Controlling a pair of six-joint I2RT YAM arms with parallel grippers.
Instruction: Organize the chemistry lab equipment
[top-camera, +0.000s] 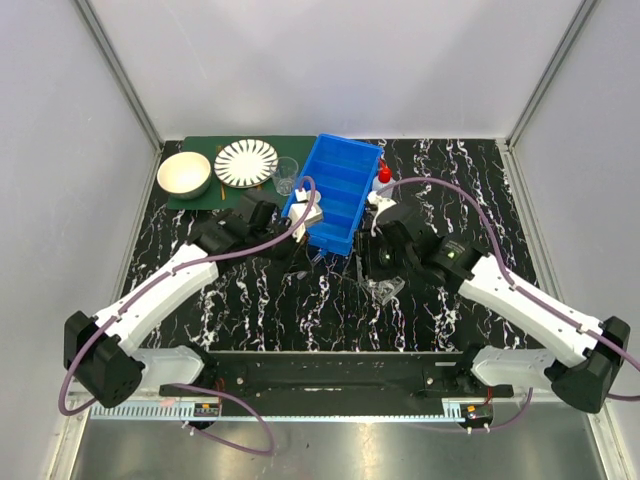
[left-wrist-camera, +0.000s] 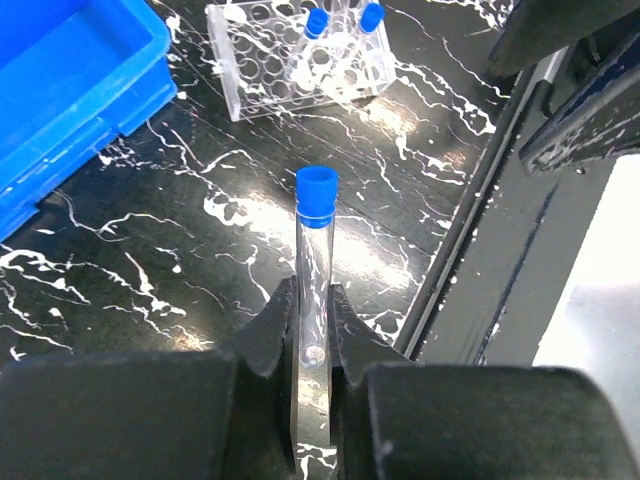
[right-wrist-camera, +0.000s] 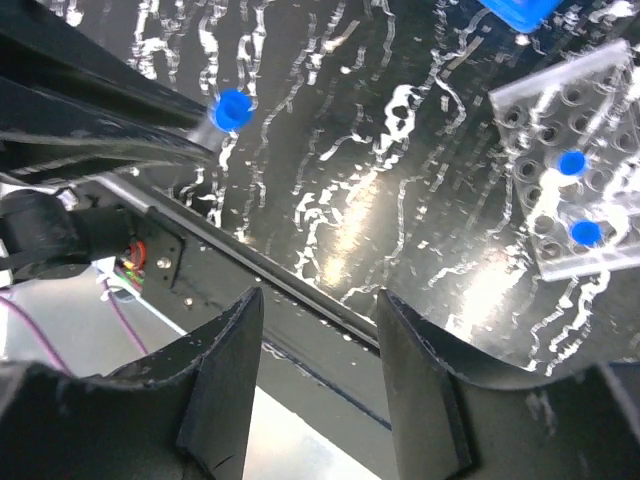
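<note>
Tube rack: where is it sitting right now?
In the top view, the tube rack sits right of centre, nearside of the blue bin, beside the right gripper.

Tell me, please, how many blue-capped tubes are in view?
3: one blue-capped tube is clamped in the left gripper, and two stand in the clear tube rack. More may be hidden from view.

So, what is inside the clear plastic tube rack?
Two blue-capped tubes stand in holes of the tube rack; the other visible holes look empty. Glare hides the tubes' lower ends. A third tube is outside, gripped by the left claw.
</note>
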